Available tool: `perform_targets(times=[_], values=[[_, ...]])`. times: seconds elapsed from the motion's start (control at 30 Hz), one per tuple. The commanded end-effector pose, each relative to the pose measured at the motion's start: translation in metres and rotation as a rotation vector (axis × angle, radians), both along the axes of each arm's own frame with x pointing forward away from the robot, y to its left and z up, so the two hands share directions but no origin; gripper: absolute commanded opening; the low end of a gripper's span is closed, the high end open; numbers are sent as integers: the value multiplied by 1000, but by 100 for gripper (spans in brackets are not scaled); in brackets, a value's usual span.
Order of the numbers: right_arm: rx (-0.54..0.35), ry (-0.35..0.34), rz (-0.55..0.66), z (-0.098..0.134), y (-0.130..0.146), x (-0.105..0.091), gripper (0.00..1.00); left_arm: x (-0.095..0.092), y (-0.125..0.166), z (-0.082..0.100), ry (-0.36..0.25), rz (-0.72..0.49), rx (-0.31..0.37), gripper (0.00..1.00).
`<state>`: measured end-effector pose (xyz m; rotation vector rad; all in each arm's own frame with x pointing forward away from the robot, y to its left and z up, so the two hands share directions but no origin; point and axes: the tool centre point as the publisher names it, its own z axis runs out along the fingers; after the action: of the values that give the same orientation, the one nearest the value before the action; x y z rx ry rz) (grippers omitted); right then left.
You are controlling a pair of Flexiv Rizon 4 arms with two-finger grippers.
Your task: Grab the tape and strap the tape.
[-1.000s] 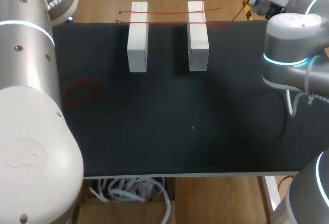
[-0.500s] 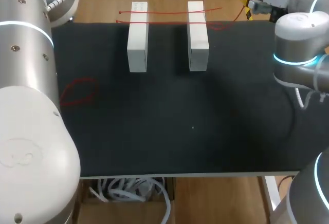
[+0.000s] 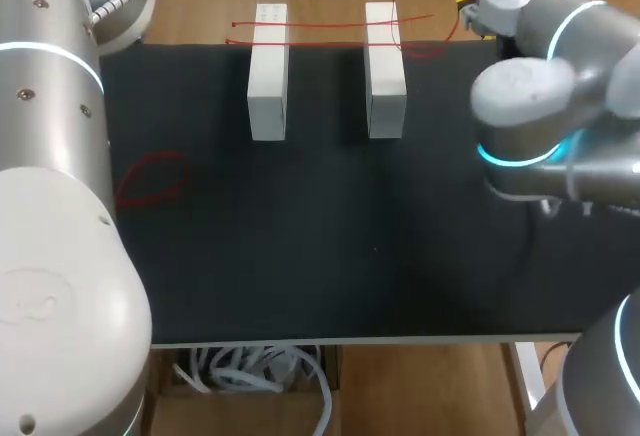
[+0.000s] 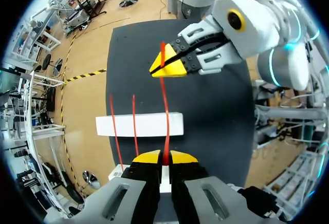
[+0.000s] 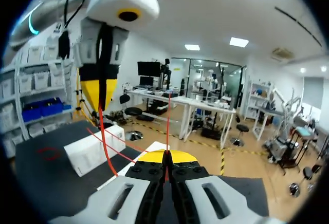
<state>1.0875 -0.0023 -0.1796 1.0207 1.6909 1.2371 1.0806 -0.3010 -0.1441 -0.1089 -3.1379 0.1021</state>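
spanning the gap between two clenched claws, a strand of red tape [image 4: 166,113] is held slack above the black table [image 3: 300,256]. the left gripper [image 4: 165,158] is closed on the strand, both yellow tips pressed against it from either side. the right gripper [image 4: 170,69] is closed on the same strand further along, ahead of the left one. in the head view a left white block [image 3: 268,71] and a right white block [image 3: 385,66] stand side by side at the far side of the table, with red lines running across both. in the left wrist view the held strand passes over one of these blocks, alongside two laid strands [image 4: 134,126] resting across it. the two-point hold is judged to serve alignment, so that the strand can be lowered across the blocks. a separate red loop [image 3: 155,178] lies on the table near the left arm. the left gripper's tips are shown at the top edge of the head view.
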Motion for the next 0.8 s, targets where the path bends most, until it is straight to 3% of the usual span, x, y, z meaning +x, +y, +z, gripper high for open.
perform_targets(times=[0.03, 0.07, 0.2, 0.43, 0.53, 0.8], values=[[-77, -81, -134, -2, 7, 11, 0, 0, 0, 1, 2, 1, 5, 0], [-88, -93, -141, 0, 7, 13, 0, 0, 0, 1, 2, 1, 5, 0], [-104, -30, -133, 3, 12, 18, 0, 0, 0, 1, 2, 1, 5, 0], [-169, -46, -112, 8, 21, 20, 0, 0, 0, 1, 2, 1, 5, 0], [-218, -33, -100, 4, 20, 20, 0, 0, 0, 1, 2, 1, 5, 0], [-360, -81, -49, 9, 19, 21, 0, 0, 0, 1, 2, 1, 5, 0]])
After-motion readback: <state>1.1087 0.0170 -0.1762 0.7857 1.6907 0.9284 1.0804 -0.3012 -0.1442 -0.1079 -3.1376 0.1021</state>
